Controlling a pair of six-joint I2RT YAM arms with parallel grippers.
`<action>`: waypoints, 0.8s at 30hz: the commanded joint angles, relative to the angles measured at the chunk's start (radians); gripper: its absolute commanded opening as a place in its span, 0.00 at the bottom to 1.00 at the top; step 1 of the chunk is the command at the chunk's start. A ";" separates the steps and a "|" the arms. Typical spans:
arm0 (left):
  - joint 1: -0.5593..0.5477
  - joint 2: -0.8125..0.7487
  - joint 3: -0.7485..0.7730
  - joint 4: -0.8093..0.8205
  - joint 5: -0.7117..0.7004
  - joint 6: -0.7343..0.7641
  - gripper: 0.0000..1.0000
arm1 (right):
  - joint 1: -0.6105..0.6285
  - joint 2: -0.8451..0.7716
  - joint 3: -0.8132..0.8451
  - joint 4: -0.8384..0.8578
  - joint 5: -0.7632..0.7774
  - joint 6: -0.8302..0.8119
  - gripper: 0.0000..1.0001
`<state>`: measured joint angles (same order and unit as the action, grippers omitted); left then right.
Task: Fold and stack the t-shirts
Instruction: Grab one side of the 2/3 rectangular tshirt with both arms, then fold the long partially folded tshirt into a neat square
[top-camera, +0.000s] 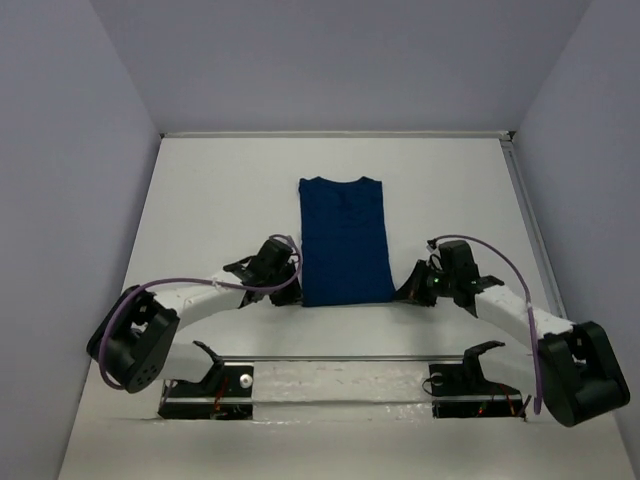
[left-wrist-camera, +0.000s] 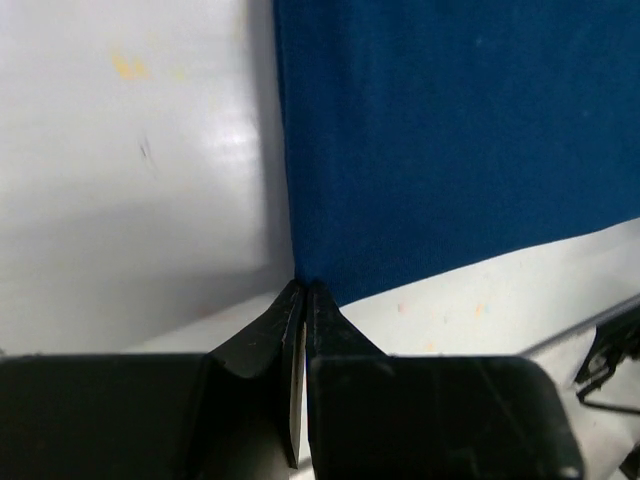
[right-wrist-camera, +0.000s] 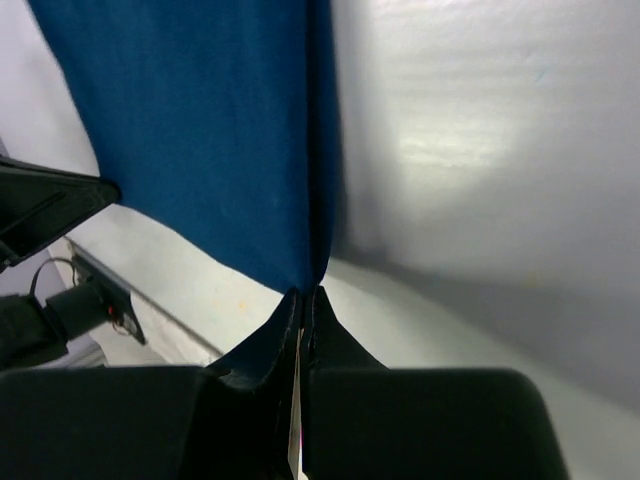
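Observation:
A dark royal-blue t-shirt (top-camera: 343, 240) lies flat on the white table (top-camera: 220, 200), folded into a narrow upright rectangle with its collar at the far end. My left gripper (top-camera: 298, 291) sits at its near left corner, jaws closed on the corner of the cloth (left-wrist-camera: 440, 140); the fingertips (left-wrist-camera: 296, 300) meet right at the hem. At the near right corner my right gripper (top-camera: 401, 292) is likewise closed, pinching the folded edge of the shirt (right-wrist-camera: 200, 130) between its fingertips (right-wrist-camera: 318, 305). No chest print shows.
A metal rail (top-camera: 340, 358) runs across the near edge between two black mounts (top-camera: 215, 380) (top-camera: 470, 378). Pale walls close in the table on the left, right and far sides. The right arm's purple cable (top-camera: 500, 255) arches above its wrist.

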<state>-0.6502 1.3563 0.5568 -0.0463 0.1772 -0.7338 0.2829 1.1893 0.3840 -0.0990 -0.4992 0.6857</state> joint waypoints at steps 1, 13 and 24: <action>-0.049 -0.176 0.031 -0.260 0.013 0.017 0.00 | 0.051 -0.241 0.029 -0.267 -0.005 0.021 0.00; 0.070 -0.140 0.521 -0.439 -0.097 0.068 0.00 | 0.021 -0.067 0.584 -0.492 0.252 -0.155 0.00; 0.254 0.272 0.790 -0.290 -0.102 0.203 0.00 | -0.097 0.429 0.901 -0.294 0.192 -0.229 0.00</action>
<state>-0.4282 1.5337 1.2293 -0.3733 0.1123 -0.6178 0.2203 1.5337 1.1538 -0.4820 -0.3298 0.5144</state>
